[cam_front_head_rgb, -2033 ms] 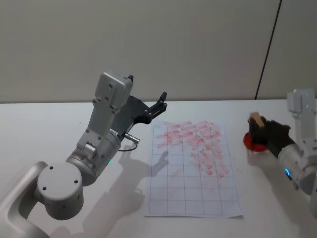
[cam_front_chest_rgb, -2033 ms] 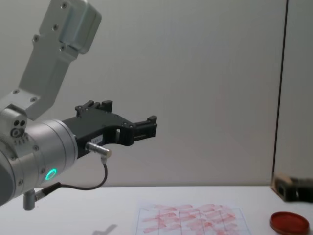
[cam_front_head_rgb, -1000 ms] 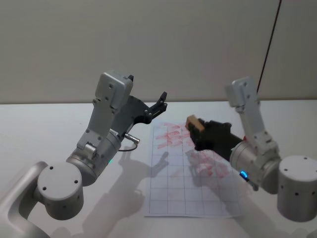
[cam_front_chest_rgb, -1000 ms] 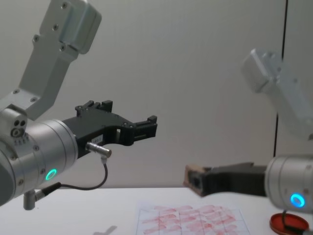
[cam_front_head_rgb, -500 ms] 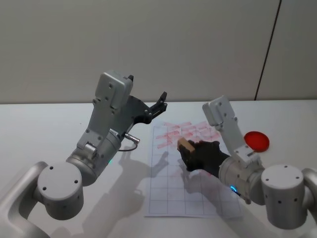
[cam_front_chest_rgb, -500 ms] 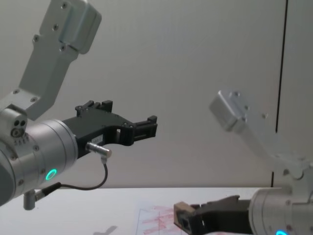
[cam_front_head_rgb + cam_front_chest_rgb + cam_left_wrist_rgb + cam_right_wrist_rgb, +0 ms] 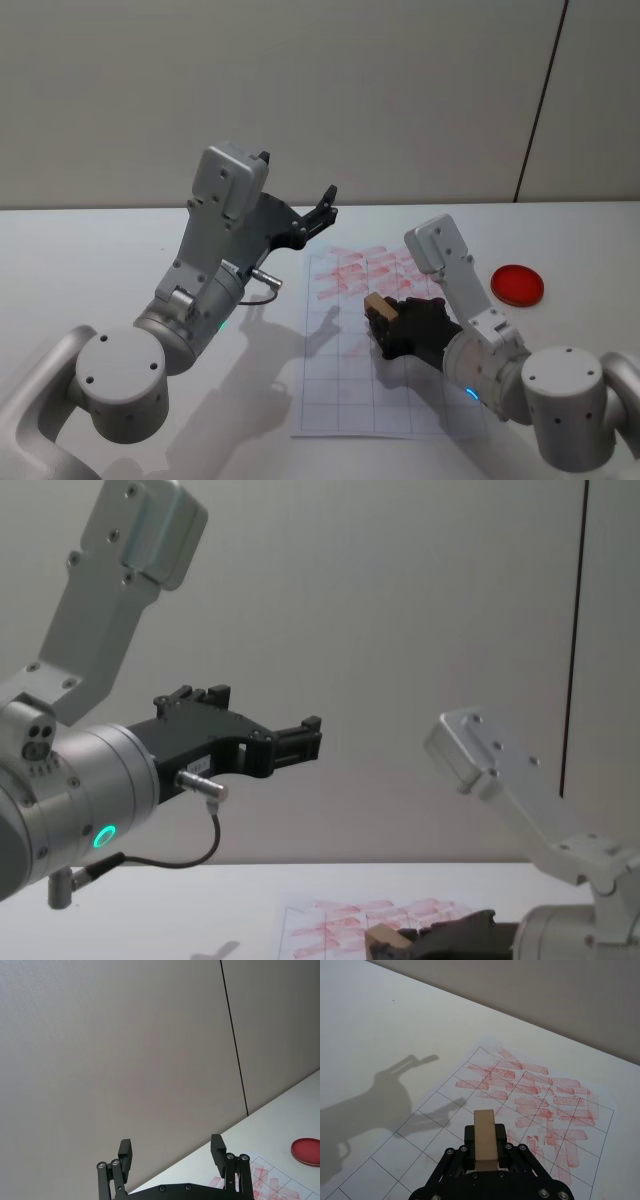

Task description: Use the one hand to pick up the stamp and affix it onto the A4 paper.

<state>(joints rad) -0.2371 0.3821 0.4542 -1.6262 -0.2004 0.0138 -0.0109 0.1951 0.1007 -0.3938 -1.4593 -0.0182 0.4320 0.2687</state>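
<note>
Head view: the right claw [image 7: 388,322] grips the tan wooden stamp [image 7: 376,305] over the A4 paper [image 7: 345,395], low above the left-middle cells of its printed grid – whether the stamp's face touches the sheet cannot be told. Red-pink marks smear the far rows of the grid. A flat round red dish [image 7: 517,284] sits on the white bench [image 7: 90,250] to the right of the paper, well apart from the stamp. The left claw [image 7: 296,182] is raised off the bench, left of the sheet.

Right wrist view: the black jaws are closed on the sides of the stamp [image 7: 485,1136], which juts forward over an unmarked cell just beside the stamped ones.

Left wrist view: the left claw's two fingers [image 7: 217,1147] stand wide apart with nothing between them – wall behind, the dish and a corner of the paper far below.

Chest view: the stamp [image 7: 380,942] hangs low at the paper's near side, and the left claw is high above the bench.
</note>
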